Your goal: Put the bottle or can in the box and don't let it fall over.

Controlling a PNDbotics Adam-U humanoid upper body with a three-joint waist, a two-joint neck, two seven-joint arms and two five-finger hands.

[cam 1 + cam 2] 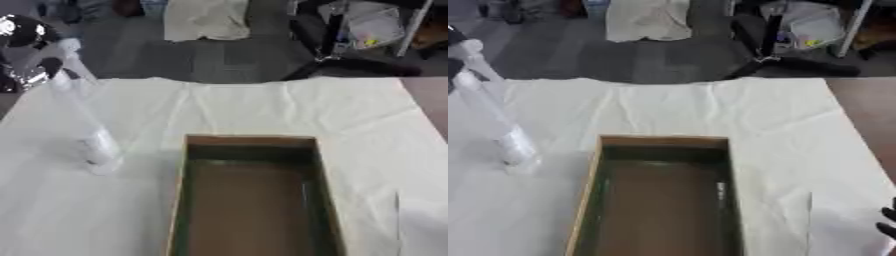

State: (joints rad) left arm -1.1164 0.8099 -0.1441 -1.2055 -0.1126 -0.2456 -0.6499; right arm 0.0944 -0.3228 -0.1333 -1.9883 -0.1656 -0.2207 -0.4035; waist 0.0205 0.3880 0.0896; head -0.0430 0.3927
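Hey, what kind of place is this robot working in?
Probably a lab or workshop: a table under a white cloth, an open box with a clear bottle beside it, and gear and stands on the floor behind.

a clear bottle (87,127) stands tilted on the white-covered table (262,107), left of the open box (252,195) — its top held by the left hand (35,55).
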